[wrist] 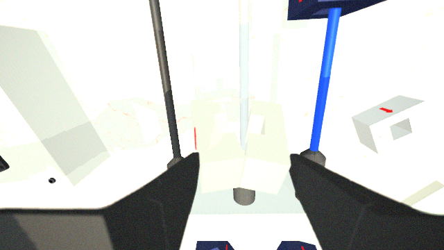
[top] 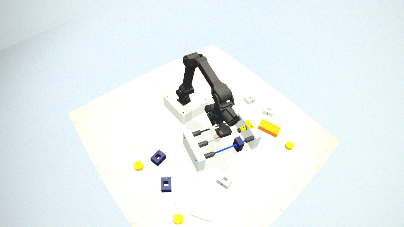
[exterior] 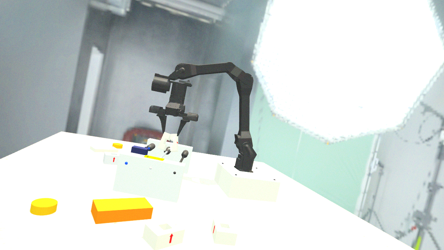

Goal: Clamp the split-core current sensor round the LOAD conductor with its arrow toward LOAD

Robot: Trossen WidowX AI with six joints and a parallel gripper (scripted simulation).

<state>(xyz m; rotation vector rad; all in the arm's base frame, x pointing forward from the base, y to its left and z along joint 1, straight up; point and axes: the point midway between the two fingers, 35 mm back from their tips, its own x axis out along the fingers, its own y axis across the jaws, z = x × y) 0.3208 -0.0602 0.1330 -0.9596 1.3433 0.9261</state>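
Observation:
My gripper [exterior: 170, 133] [wrist: 243, 159] points down and is shut on the cream split-core sensor [top: 215, 134] [exterior: 175, 145] [wrist: 222, 173], one finger on each outer side. The sensor's halves are spread, with the opening downward. It is over the middle, white conductor [exterior: 164, 154] [wrist: 244, 52], which runs in line with the gap between the halves; whether it lies inside the jaws I cannot tell. The sensor's red arrow [top: 216, 137] shows on its side, too small to read its direction. A yellow label [top: 248, 124] [exterior: 154, 157] is at one end wall, and a yellow band [top: 242, 129] circles that conductor's end.
A black conductor [wrist: 163, 62] and a blue conductor [top: 224, 149] [wrist: 324, 76] flank the white one. A dark blue sensor [top: 238, 143] [exterior: 139, 150] is on the blue one. End walls [top: 193, 151] [exterior: 148, 180] hold them. Several loose sensors, an orange block [top: 269, 128] [exterior: 121, 211] and yellow discs lie around.

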